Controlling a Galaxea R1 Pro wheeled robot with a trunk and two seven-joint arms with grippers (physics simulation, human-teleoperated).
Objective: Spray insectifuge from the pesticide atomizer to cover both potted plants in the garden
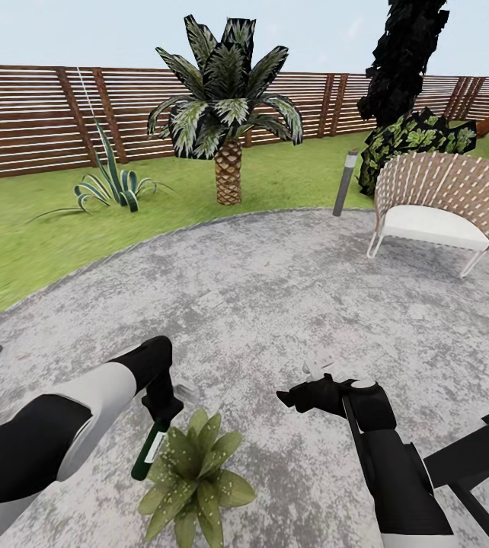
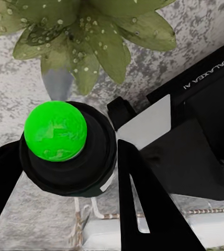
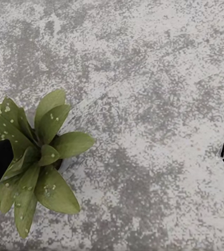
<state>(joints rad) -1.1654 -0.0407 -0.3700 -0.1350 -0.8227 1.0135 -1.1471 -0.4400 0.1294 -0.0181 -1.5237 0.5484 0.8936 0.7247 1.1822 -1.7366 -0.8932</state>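
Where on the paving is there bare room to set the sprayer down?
Open grey paving lies between the potted plant and the palm, left of the wicker chair. It is crowded beside the plant, where the left claw holds the pesticide atomizer.

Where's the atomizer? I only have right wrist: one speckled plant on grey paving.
Observer: Head view has the atomizer in the left gripper, tilted, right beside that potted plant.
Operator: Is the grasp solid?
Observer: Left wrist view shows the gripper's fingers on either side of the bottle, just below its cap.
Operator: What colour is the button?
Observer: Bright green in the left wrist view, with the plant's leaves just beyond it.
Operator: What's ahead of the base?
Observer: More paving, then a wicker chair to the right and a palm on the lawn.
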